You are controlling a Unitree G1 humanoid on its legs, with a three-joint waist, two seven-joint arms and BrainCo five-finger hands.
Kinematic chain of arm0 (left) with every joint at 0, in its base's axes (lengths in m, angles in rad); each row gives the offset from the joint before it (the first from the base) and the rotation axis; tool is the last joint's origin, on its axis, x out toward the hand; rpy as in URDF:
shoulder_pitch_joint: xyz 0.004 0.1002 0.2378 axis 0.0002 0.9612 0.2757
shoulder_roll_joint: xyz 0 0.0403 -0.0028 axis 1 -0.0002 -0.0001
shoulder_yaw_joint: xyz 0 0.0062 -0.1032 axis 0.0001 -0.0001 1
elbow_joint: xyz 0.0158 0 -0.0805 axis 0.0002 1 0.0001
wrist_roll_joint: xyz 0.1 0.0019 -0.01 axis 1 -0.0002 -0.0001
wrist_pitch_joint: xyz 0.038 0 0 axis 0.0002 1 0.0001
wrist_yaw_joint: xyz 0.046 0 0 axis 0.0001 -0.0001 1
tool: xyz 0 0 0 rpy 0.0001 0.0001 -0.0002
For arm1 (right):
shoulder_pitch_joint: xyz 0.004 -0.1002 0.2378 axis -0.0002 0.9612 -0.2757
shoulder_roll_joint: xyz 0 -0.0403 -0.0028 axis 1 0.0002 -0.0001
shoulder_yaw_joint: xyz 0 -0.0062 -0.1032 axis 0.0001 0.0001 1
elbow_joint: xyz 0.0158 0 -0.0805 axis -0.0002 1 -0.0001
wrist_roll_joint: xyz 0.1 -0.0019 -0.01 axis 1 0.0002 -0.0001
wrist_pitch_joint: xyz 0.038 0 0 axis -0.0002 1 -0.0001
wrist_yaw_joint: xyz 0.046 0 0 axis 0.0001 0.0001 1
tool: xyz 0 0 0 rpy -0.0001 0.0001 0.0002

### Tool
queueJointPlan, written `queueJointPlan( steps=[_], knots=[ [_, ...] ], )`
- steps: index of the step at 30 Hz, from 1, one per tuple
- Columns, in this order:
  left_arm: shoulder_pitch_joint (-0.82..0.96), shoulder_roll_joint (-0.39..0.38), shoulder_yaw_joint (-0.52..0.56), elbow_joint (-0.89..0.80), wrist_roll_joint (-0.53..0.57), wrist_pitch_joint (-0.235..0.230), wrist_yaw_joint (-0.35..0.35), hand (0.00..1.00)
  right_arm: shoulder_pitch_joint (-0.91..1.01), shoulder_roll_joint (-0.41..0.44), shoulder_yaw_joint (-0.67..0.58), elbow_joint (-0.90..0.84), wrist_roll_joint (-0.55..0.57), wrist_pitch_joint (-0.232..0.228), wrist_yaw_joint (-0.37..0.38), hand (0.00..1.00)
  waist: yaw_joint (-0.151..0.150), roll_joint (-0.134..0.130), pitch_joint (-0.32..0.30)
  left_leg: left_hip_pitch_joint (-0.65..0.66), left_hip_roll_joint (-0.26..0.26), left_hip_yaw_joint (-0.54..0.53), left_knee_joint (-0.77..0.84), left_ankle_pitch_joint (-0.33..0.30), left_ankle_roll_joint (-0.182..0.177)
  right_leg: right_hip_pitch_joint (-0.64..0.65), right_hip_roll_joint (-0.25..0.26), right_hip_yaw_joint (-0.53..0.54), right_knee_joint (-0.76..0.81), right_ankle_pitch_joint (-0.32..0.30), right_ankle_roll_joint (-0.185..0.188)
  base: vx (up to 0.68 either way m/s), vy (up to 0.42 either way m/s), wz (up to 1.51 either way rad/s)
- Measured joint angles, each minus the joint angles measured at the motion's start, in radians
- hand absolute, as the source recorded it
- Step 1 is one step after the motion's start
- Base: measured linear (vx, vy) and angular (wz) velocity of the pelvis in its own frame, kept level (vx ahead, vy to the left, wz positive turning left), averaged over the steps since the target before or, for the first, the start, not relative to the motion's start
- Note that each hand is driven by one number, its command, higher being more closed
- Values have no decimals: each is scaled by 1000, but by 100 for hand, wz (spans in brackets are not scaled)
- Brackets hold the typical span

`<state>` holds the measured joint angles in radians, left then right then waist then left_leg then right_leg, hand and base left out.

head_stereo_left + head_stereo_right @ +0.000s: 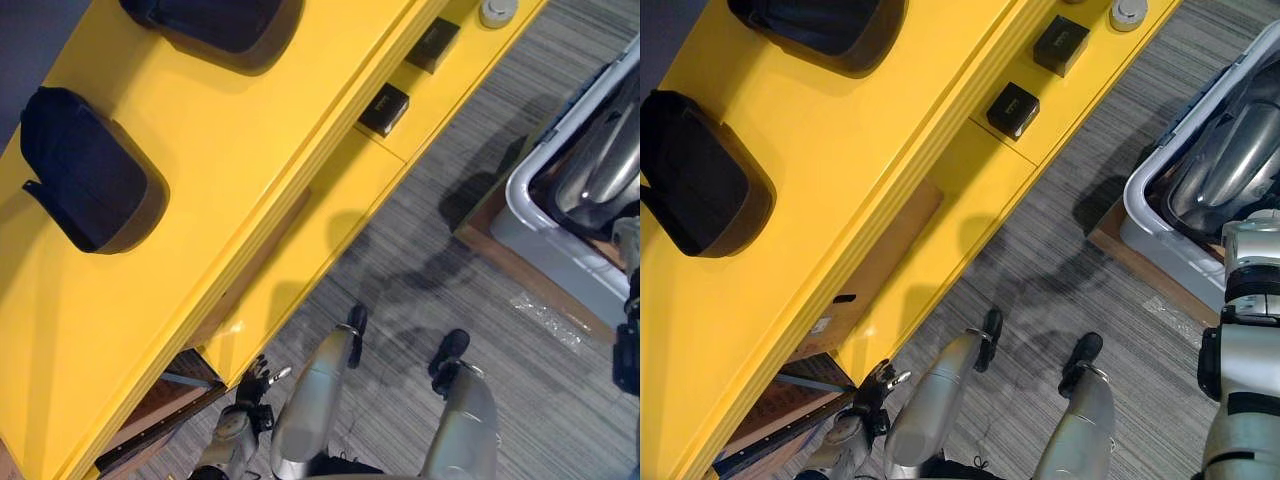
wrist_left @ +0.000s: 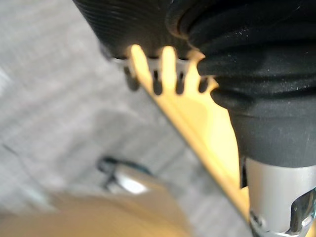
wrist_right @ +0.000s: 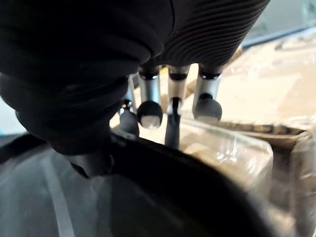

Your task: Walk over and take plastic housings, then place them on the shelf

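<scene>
Yellow shelf (image 1: 250,130): one dark housing (image 1: 210,20) and grey bin (image 1: 530,215) run off-frame.

Both head eyes looked steeply down at the yellow shelf (image 1: 220,180) on the left, the striped grey floor (image 1: 450,300) and a grey bin (image 1: 1155,245) on the right, sharing nearly all of it. Each wrist camera sat very close behind its hand: the left hand (image 2: 157,85) faced shelf edge and floor, the right hand (image 3: 170,94) clear plastic wrap (image 3: 232,148).

Item, left hand (image 2: 129,25): dark ribbed cover, silver fingers, dark tips. Item, right hand (image 3: 210,33): same pattern, rounded dark fingertips. Item, right arm (image 1: 1250,362): silver-grey segments, black bands.
</scene>
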<state>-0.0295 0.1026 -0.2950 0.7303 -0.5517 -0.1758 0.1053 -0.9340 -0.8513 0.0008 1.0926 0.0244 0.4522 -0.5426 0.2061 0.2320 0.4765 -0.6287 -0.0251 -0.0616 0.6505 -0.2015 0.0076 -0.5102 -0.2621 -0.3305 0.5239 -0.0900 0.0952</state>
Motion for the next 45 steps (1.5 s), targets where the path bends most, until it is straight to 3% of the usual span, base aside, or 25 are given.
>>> queueJointPlan(
  steps=[7, 9, 12, 13, 17, 20, 26, 31, 33, 37, 39, 43, 45],
  knots=[
    [13, -5, 8, -34, 6, 0, -5, 0, 80, 86, -18, 2, -96, -66, 21, 100, -16, -22, -1, 54, 29, 2, -3, -2, -1, 87, 32, -18, -59, 16, 0, -3, 16, -1],
    [21, 12, 11, -46, 38, 0, 2, 0, 113, 119, -18, -24, -134, -75, 26, 100, -30, -47, -1, 80, 41, 14, -18, -2, -2, 113, 44, -15, -86, 28, 0, 5, 17, -18],
    [22, 48, 18, -49, 126, 7, 10, 0, 166, 143, -14, -66, -203, -82, 57, 100, -59, -109, -1, 131, 55, 27, -49, -1, -5, 155, 62, 2, -129, 44, -3, 21, 13, -23],
    [21, 63, 26, -52, 136, 20, 8, 0, 191, 144, -13, -79, -218, -82, 71, 100, -66, -139, -4, 154, 64, 46, -64, 0, -5, 172, 72, 10, -152, 54, -5, 42, 12, -29],
    [19, 103, 51, -59, 170, 68, -8, 0, 267, 146, -19, -166, -248, -77, 85, 100, -114, -208, -7, 231, 78, 73, -117, 4, -12, 237, 93, 33, -221, 78, -9, 53, 7, -22],
    [-3, 113, 51, -91, 176, 87, -43, 0, 306, 143, -26, -254, -312, -73, 89, 100, -150, -218, -12, 269, 87, 83, -141, 6, -16, 277, 107, 38, -263, 96, -11, 61, -16, -13],
    [-106, 121, 11, -174, 117, 165, -131, 0, 314, 143, -49, -373, -403, -69, 118, 100, -176, -219, -12, 297, 104, 106, -160, 8, -24, 288, 126, 62, -282, 105, -18, 21, -13, -14],
    [-260, 124, -73, -183, 12, 283, -186, 0, 285, 139, -35, -458, -445, -88, 136, 100, -196, -222, -12, 300, 118, 128, -160, 4, -30, 278, 141, 90, -291, 116, -23, -5, 7, -15],
    [-337, 123, -80, -150, -42, 318, -197, 0, 270, 133, -34, -489, -465, -110, 136, 100, -208, -223, -12, 296, 120, 139, -161, 4, -30, 267, 143, 101, -291, 120, -24, -16, 18, -20],
    [-494, 124, -81, -81, -191, 356, -204, 0, 247, 116, -7, -563, -529, -211, 133, 100, -249, -235, -7, 314, 123, 175, -176, 4, -30, 260, 144, 136, -296, 128, -22, -9, 31, -22],
    [-542, 125, -81, -81, -243, 358, -214, 0, 247, 115, -7, -606, -554, -259, 130, 100, -258, -239, -8, 329, 123, 187, -190, 4, -30, 260, 144, 149, -300, 130, -21, 6, 27, -23],
    [-635, 115, -123, -87, -374, 357, -238, 0, 247, 117, 16, -651, -598, -396, 103, 100, -278, -240, -9, 373, 121, 215, -225, 5, -31, 274, 143, 176, -306, 131, -21, 34, 29, -17],
    [-643, 105, -123, -98, -381, 353, -230, 0, 258, 120, 26, -652, -612, -430, 102, 100, -287, -241, -9, 393, 120, 216, -236, 5, -31, 292, 144, 176, -311, 131, -21, 39, 21, -3]
  ],
)
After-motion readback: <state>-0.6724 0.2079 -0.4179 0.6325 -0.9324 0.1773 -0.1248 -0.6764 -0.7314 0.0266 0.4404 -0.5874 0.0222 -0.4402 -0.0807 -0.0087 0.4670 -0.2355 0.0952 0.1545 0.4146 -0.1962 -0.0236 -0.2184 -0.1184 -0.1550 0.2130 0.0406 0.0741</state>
